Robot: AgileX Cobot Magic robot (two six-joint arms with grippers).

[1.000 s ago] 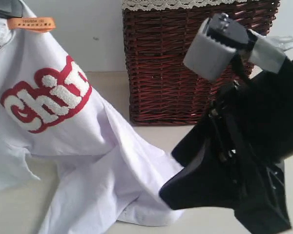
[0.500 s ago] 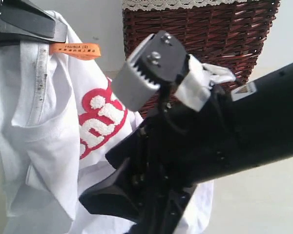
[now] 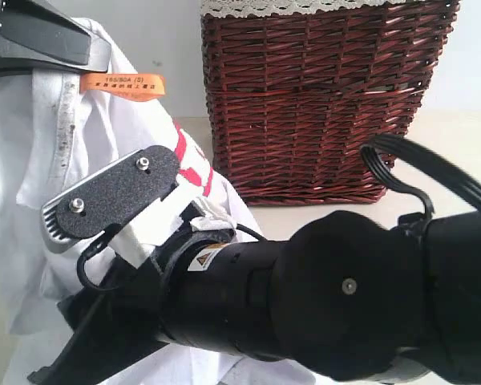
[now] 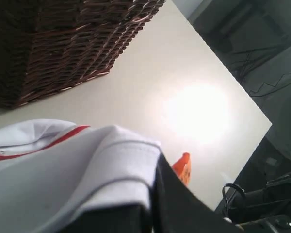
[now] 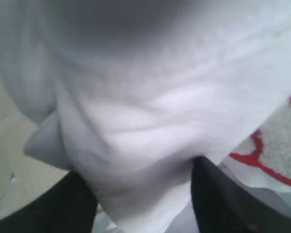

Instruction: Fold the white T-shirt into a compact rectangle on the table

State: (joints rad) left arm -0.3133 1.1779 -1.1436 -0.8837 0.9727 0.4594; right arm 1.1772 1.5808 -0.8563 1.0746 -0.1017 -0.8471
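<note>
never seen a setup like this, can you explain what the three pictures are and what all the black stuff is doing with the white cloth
It is a robot with two black arms folding laundry. One picture is taken from a camera off the arms; the other two come from cameras on each wrist. The left arm's fingers are shut on a white T-shirt, lifting it by the part with the orange tag. The right arm reaches across into the hanging cloth; its fingers sit either side of a bunch of fabric, though a firm grip is not clear. Behind, a dark wicker basket stands on the pale table.
</note>
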